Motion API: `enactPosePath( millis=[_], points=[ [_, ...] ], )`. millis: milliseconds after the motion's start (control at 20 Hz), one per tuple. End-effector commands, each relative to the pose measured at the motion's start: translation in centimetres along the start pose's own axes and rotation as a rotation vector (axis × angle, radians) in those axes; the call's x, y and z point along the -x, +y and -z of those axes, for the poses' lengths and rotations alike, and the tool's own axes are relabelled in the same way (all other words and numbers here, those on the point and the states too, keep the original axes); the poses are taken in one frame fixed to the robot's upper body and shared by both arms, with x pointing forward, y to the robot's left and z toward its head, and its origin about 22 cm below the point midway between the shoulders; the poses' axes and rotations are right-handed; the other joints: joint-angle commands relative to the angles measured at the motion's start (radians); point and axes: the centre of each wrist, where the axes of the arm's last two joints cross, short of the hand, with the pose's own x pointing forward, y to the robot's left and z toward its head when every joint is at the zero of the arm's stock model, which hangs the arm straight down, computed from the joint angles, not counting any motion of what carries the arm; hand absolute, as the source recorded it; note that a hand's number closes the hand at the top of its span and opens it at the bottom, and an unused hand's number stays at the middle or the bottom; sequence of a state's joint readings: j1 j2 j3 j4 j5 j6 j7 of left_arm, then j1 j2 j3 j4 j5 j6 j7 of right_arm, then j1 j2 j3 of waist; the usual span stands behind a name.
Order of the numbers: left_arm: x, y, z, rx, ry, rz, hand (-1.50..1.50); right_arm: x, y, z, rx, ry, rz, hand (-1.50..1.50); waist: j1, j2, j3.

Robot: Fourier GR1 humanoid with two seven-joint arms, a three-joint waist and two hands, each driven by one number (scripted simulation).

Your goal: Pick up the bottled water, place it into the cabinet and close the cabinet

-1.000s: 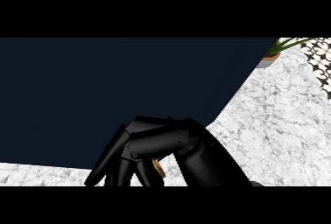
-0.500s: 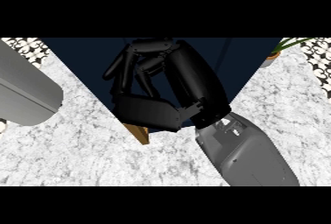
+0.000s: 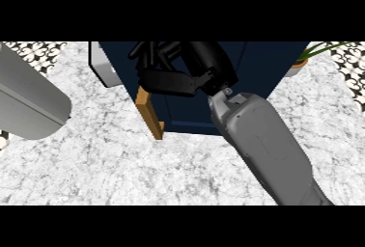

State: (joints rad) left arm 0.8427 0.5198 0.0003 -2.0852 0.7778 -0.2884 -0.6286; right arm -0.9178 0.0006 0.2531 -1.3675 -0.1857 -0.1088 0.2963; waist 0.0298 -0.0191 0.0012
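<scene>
Fingers (image 3: pixel 153 53) of right hand (image 3: pixel 171 79) curled, grasp unclear; white marble counter (image 3: pixel 107 164); navy cabinet (image 3: pixel 257 62).

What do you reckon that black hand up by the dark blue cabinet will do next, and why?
Probably keep pushing the cabinet door shut. The right hand sits against the dark blue cabinet, just above the door's wooden handle, which stands out from the front. No bottle shows in this view, so closing looks like what's left.
</scene>
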Motion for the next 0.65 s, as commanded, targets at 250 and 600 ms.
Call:
enactPosePath(
  millis=[250,600],
  points=[
    [0.0,1.4,0.4,0.024,-0.006,-0.005,1.50,3.7,-4.4,1.8,0.130,0.111,-0.044,1.50,0.005,0.031,-0.003],
    [0.4,0.1,1.7,0.043,-0.004,-0.019,1.50,4.0,-4.8,2.9,0.127,0.113,-0.057,1.50,0.011,0.041,-0.003]
  ],
)
